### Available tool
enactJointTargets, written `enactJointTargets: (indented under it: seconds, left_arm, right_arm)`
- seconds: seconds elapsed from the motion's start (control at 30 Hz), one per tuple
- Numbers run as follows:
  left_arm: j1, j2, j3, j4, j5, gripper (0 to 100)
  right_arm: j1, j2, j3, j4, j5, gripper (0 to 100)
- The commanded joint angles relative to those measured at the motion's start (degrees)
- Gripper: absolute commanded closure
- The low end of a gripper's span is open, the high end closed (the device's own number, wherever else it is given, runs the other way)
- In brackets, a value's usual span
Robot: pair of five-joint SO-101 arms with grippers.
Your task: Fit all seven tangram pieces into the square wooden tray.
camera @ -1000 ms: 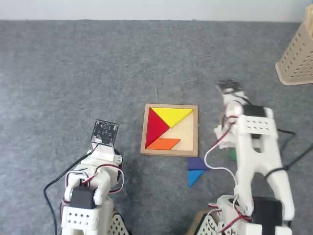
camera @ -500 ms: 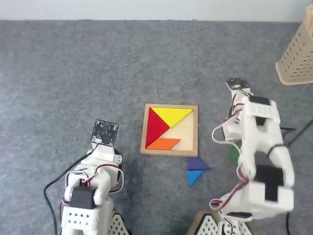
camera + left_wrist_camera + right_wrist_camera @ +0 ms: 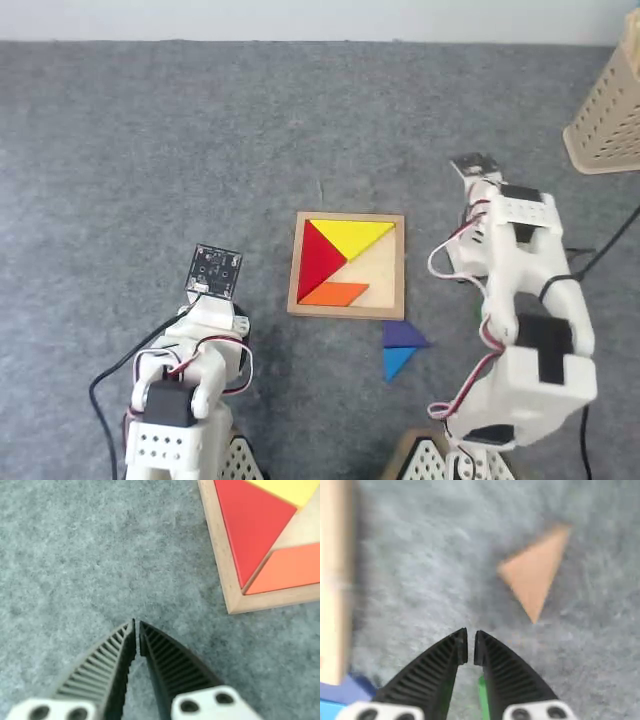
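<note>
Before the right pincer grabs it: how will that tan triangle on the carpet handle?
The tan triangle looks flat and rigid, probably light. Flush on the carpet, its thin edges may resist pinching; pushed, it would likely slide, not roll.

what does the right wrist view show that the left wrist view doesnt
Right wrist, not left wrist: a peach triangle lying loose on the carpet, a green piece glimpsed beneath the right claw, and blue pieces near the tray.

Left wrist, not right wrist: the red triangle, orange piece and yellow piece seated in the tray, with the left claw over carpet off the tray's corner.

Both: grey carpet, the tray's wooden rim, and a shut claw.
</note>
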Motion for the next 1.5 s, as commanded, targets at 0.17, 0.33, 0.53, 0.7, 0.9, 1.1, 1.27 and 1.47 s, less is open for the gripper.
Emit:
enactJointTargets:
  seconds: [0.17, 0.33, 0.53, 0.7, 0.9, 1.1, 1.27, 1.47]
  left_arm:
    - [-0.35, -1.23, -1.10, 0.35, 0.44, 99]
    - [-0.35, -1.23, -1.10, 0.35, 0.44, 99]
    - [-0.35, -1.23, -1.10, 0.35, 0.44, 99]
    - [-0.35, -1.23, -1.10, 0.35, 0.44, 99]
    - [-0.35, -1.23, -1.10, 0.35, 0.44, 99]
    - [-0.35, -1.23, -1.10, 0.35, 0.44, 99]
    - [-0.35, -1.23, -1.10, 0.35, 0.44, 99]
    - [-0.35, -1.23, -1.10, 0.35, 0.44, 99]
  right_arm:
    - [-9.98, -9.10, -2.81, 1.98, 0.79, 96.7]
    - [-6.99, -9.19, -7.03, 3.30, 0.62, 91.6]
    - [-1.19, 0.57, -18.29, 7.25, -0.88, 82.4]
    - [-1.63, 12.00, -25.23, 10.24, -5.27, 85.1]
    - [-0.31, 19.82, -29.71, 10.24, -7.47, 80.9]
    - [-0.13, 21.76, -30.68, 10.24, -7.56, 81.0]
    - [2.51, 21.76, -30.86, 9.80, -7.47, 80.9]
    - [5.23, 20.26, -32.44, 10.86, -7.21, 81.0]
